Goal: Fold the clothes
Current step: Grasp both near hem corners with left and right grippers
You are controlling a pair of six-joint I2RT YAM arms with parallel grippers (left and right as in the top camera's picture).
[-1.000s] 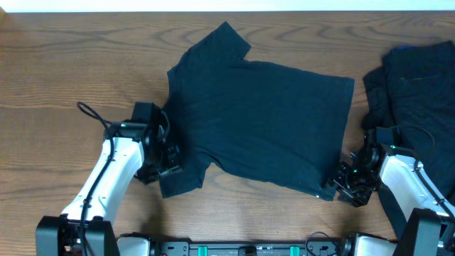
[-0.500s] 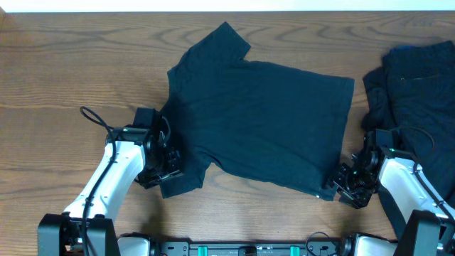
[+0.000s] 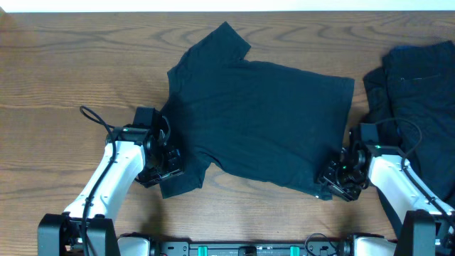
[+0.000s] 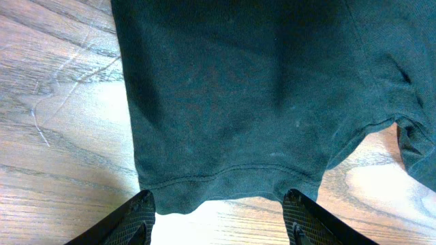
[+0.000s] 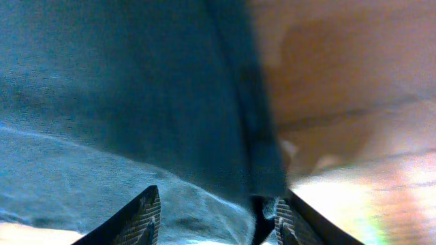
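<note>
A dark navy T-shirt (image 3: 259, 121) lies spread flat on the wooden table (image 3: 57, 78), one sleeve pointing to the far side. My left gripper (image 3: 165, 169) sits at the near-left sleeve. In the left wrist view the sleeve hem (image 4: 231, 187) lies just ahead of the open left gripper (image 4: 219, 219), with its edge between the fingertips. My right gripper (image 3: 333, 179) is at the shirt's near-right hem corner. In the right wrist view this gripper (image 5: 212, 216) stands open, its jaws apart with the cloth corner (image 5: 170, 136) lying between them.
A heap of more dark clothes (image 3: 419, 78) lies at the right edge of the table, close behind the right arm (image 3: 398, 178). A black cable (image 3: 92, 117) loops beside the left arm (image 3: 106, 178). Bare wood surrounds the shirt.
The right gripper has slid left onto the shirt's near-right hem corner. The left gripper has barely moved at the sleeve. The shirt has not moved.
</note>
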